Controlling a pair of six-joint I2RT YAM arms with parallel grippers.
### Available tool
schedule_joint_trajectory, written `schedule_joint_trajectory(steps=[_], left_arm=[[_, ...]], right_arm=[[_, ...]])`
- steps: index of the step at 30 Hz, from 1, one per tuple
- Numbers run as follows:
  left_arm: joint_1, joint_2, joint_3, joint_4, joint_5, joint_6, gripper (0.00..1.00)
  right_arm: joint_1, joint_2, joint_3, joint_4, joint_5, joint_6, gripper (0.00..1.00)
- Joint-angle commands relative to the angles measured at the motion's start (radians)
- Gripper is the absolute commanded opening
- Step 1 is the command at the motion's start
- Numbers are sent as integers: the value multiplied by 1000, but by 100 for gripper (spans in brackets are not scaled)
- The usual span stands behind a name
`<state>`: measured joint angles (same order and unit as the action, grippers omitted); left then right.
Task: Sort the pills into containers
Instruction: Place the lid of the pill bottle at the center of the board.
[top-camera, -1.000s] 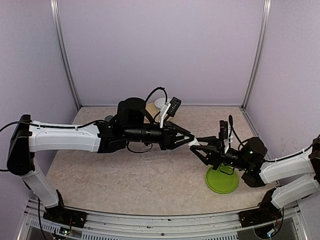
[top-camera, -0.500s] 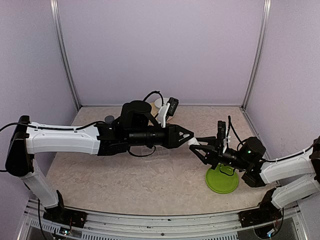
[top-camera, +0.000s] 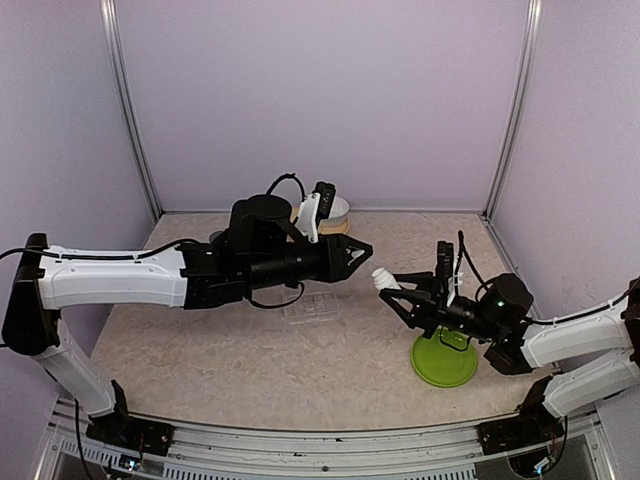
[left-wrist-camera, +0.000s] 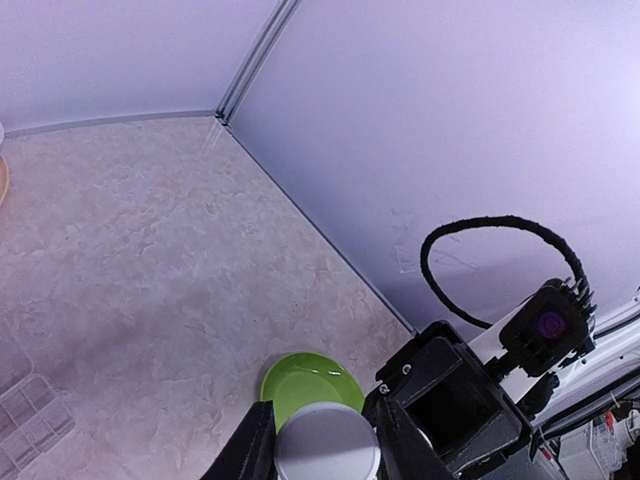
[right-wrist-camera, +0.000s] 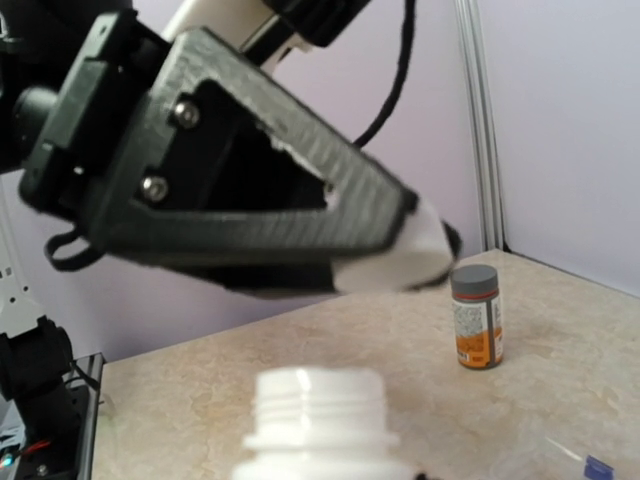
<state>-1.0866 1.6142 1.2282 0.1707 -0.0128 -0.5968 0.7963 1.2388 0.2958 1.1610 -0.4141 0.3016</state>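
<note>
Holding cap (left-wrist-camera: 327, 447), seemingly bottle (right-wrist-camera: 318, 412)'s: left gripper (top-camera: 362, 250)

The top camera hangs above and behind the arm bases (top-camera: 125, 430), facing the back wall (top-camera: 320, 100), and takes in the whole surface (top-camera: 200, 350) out to its far corners. The left wrist camera sits just behind the left claw (left-wrist-camera: 323, 425) and its grey cap (left-wrist-camera: 327, 455), aimed down toward the surface's right edge; it shares the green plate (left-wrist-camera: 312, 385) and the pill box (left-wrist-camera: 30, 420) with the top view. The right wrist camera looks low across the surface (nearly level with it), past a white bottle (right-wrist-camera: 320, 415), toward the far left corner.
</note>
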Motion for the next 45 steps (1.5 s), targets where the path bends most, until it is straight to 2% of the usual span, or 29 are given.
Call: schedule_joint_trajectory(steps=[1, 14, 24, 32, 45], left_arm=[[22, -72, -52, -8, -97, 23, 34], [120, -184, -300, -58, -286, 49, 34], [217, -202, -485, -36, -364, 44, 34], [300, -101, -547, 21, -378, 45, 34], [316, 55, -549, 89, -329, 46, 34]], right_arm=[[9, -35, -11, 18, -2, -14, 0], [9, -53, -29, 25, -6, -17, 0], [9, -56, -32, 29, -11, -8, 0], [9, -52, -32, 37, -14, -3, 0], [9, -49, -37, 34, -12, -7, 0]])
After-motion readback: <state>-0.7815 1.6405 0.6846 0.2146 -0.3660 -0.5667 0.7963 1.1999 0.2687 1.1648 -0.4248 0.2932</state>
